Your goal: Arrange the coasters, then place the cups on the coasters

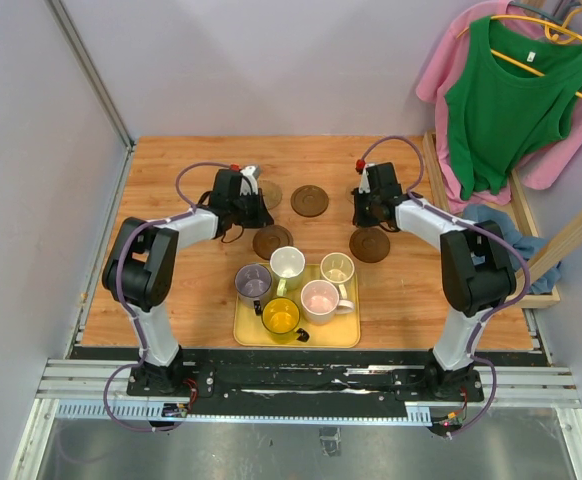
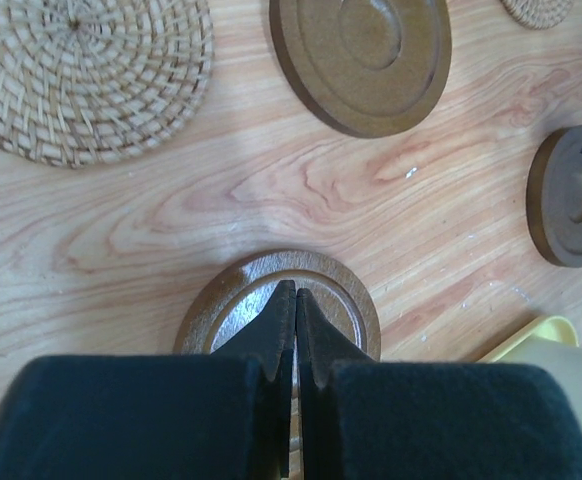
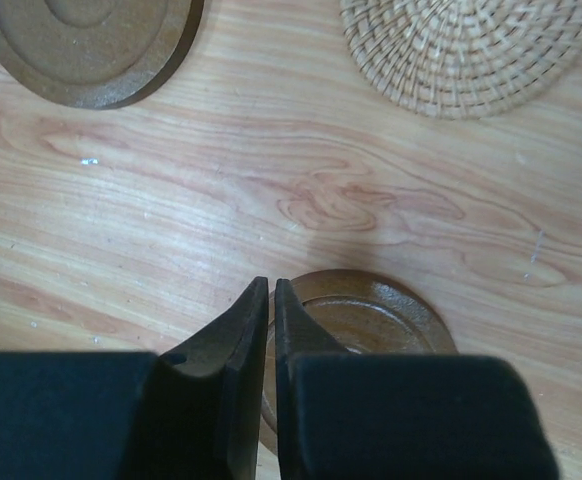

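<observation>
Above one dark brown round coaster (image 2: 343, 296), we find the left gripper (image 2: 293, 292) clenched empty; right gripper (image 3: 271, 288) likewise above a second coaster (image 3: 373, 312).

— What are the arms like?
— The left arm (image 1: 186, 227) and right arm (image 1: 426, 218) have white shells and black joints. Lilac cables (image 1: 399, 138) run along both.
— And the tips?
— Black fingers (image 2: 276, 325), tapered to thin wedges, set in matte black blocks (image 2: 121, 410). Each wrist has a red spot (image 1: 234, 167).
</observation>
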Available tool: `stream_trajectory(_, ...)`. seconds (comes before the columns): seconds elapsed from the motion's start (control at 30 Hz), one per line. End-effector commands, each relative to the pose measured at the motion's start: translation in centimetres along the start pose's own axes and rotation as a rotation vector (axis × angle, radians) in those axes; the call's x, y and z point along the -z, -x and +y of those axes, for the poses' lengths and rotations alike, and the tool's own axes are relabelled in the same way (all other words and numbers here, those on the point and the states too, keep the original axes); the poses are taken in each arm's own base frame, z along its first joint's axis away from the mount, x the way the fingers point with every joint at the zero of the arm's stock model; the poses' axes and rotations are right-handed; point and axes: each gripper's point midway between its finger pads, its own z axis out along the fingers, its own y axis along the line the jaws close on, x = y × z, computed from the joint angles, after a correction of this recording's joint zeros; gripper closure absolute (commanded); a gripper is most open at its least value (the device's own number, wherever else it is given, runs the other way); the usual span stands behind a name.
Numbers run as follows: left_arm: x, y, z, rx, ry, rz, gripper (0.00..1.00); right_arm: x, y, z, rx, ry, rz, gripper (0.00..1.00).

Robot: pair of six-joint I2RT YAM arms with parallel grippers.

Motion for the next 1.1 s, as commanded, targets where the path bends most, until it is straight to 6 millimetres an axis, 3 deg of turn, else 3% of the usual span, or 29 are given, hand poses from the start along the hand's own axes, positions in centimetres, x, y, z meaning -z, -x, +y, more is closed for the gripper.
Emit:
stream_trajectory(0.0, -0.1, -2.8, 0.4, -0.001, 0.043, 0.072, 0.99, 1.0, 0.4, 0.6, -0.014, 0.019, -0.026, 0.93)
stream_trajectory(0.27, -0.6, -5.7, 2.0, 0.015, 0.138, 0.153, 0.99, 0.9, -1.6, 0.4, -0.032, 0.015, 0.025, 0.93)
stream_trajectory(0.43, -0.5, -6.5, 3.9, 0.042, 0.24, 0.166, 0.99, 1.0, -2.5, 0.1, -0.034, 0.005, 0.045, 0.93)
stream_trajectory(0.8, 2.5, -5.5, 10.8, 0.006, 0.673, 0.142, 1.0, 1.2, -3.3, -0.6, -0.048, -0.021, 0.089, 0.93)
stream_trajectory(1.07, 3.9, -4.3, 13.7, 0.06, 0.738, 0.109, 1.0, 1.7, -4.8, -2.2, -0.093, -0.085, 0.136, 0.94)
